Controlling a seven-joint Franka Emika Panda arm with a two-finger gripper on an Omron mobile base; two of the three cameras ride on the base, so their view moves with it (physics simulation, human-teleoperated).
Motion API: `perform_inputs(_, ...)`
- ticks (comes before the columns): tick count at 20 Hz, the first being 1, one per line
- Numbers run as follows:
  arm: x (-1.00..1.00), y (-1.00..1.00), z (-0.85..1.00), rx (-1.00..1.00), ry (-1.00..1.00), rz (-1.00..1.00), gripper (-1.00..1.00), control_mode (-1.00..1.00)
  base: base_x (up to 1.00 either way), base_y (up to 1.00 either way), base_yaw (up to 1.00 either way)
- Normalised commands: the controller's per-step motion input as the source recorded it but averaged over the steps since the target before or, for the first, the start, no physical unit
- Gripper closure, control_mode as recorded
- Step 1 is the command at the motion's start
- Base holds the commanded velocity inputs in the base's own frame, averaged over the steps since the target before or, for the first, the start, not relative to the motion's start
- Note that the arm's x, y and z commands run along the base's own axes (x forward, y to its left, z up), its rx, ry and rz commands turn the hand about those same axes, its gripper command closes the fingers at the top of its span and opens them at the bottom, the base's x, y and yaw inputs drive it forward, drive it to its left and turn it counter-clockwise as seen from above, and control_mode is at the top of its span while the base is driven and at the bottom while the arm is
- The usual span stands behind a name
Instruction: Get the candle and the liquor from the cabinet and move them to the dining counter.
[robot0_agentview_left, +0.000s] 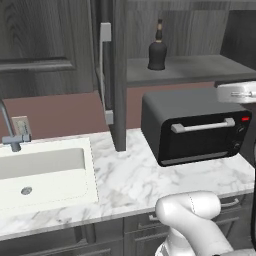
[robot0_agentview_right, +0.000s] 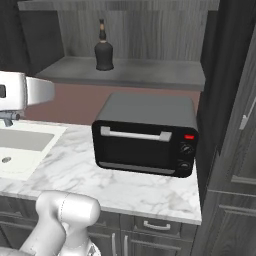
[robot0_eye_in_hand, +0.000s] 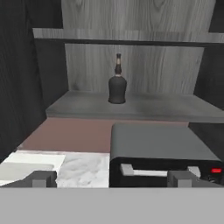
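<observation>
The liquor (robot0_agentview_left: 156, 50) (robot0_agentview_right: 103, 50) (robot0_eye_in_hand: 117, 85), a small black bottle with a thin neck, stands upright on the lower shelf of the open cabinet (robot0_agentview_left: 190, 70) (robot0_agentview_right: 150, 72) (robot0_eye_in_hand: 153, 107). My gripper (robot0_eye_in_hand: 111, 178) is open with nothing between its fingertips (robot0_eye_in_hand: 41, 178). It hovers in front of the shelf above the counter, well short of the bottle and facing it. The white hand (robot0_agentview_left: 237, 92) (robot0_agentview_right: 20, 92) shows at the edge of both base views. The candle and the dining counter are out of view.
A black toaster oven (robot0_agentview_left: 195, 127) (robot0_agentview_right: 145, 135) sits on the marble worktop (robot0_agentview_left: 130, 180) right under the shelf. The cabinet's open door (robot0_agentview_left: 117, 75) with a silver handle juts out at the left. A sink (robot0_agentview_left: 45, 172) and faucet (robot0_agentview_left: 10, 130) lie further left.
</observation>
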Motion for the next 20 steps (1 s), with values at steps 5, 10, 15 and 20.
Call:
perform_inputs(5,0.06,0.0,0.01,0.02,-0.21,0.0,-1.0,-1.0,0.0,0.0,0.0)
perform_inputs(10,0.28,0.0,0.0,0.0,-0.14,0.0,-1.0,-1.0,0.0,0.0,0.0)
perform_inputs(15,0.27,-0.03,0.19,0.03,-0.06,0.0,-1.0,-1.0,0.0,0.0,0.0)
perform_inputs(20,0.15,0.0,0.1,0.0,-0.01,0.0,-1.0,-1.0,0.0,0.0,0.0)
